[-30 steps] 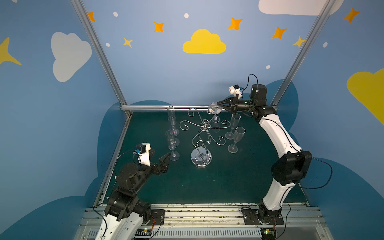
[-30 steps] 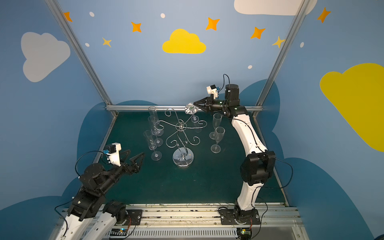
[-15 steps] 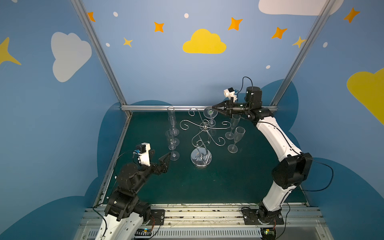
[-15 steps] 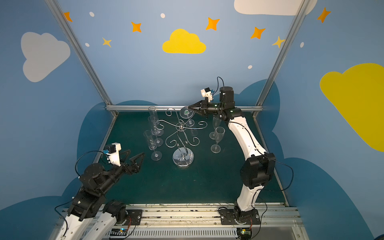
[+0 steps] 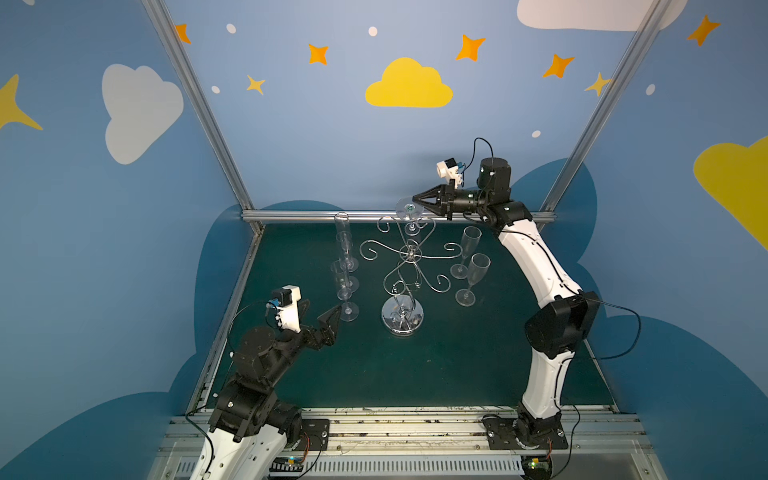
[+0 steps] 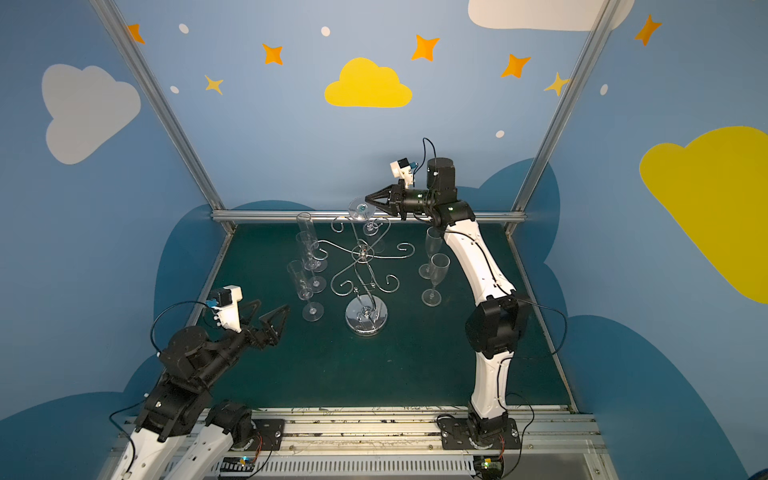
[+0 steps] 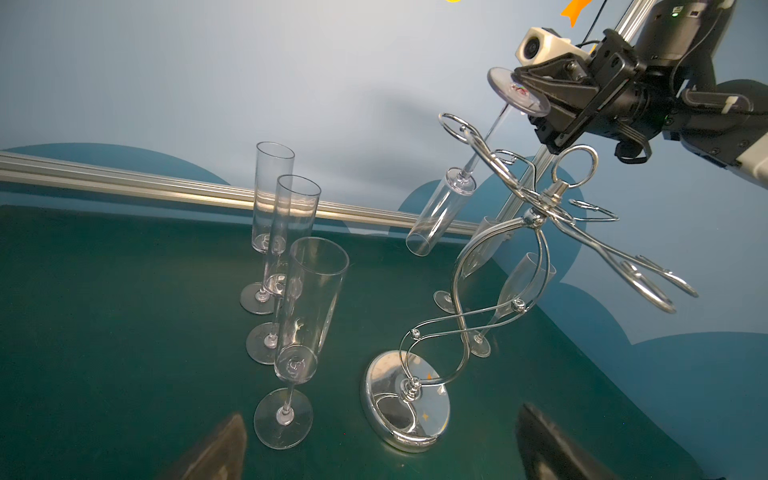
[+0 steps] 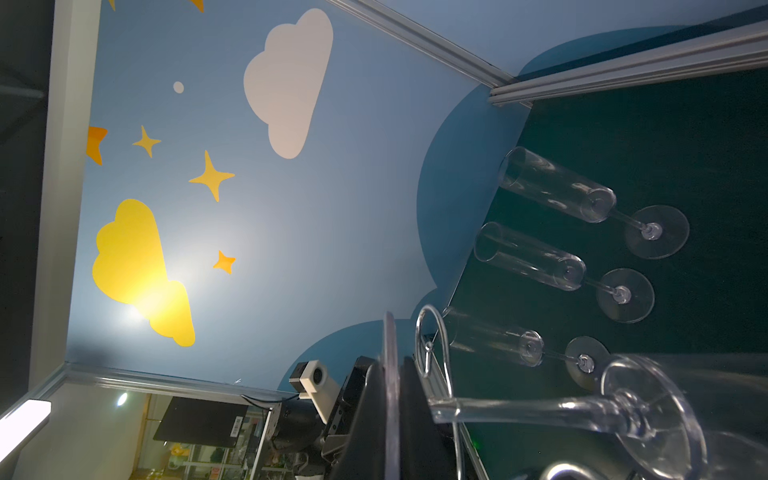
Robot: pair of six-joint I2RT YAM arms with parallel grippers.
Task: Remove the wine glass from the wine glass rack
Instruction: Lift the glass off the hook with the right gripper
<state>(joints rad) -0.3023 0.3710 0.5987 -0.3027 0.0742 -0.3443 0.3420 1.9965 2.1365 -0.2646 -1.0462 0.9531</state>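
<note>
Wine glass: inverted, round foot uppermost, bowl hanging mouth-down, held up off the tabletop at the scrolled tip of the far arm of the wine glass rack. Right pincer is clenched on the rim of the foot. In the right wrist view the two dark fingers sandwich the thin disc edge-on, and the stem runs away from them past a wire loop of the rack. In the left wrist view the glass hangs tilted, its stem crossing just beside the ringed end of that arm; whether the stem is clear of the wire cannot be told. The right arm reaches in level from the right side, across the back rail, in both top views. The rack stands upright mid-tabletop on its shiny round base, and no other glass shows on its arms. Three flutes stand upright in a close row on the tabletop left of the rack; two flutes stand upright to its right. Left pincer is released, fingers spread wide and gripping nothing, low over the front-left tabletop, near the foot of the nearest flute in the row of three.
</note>
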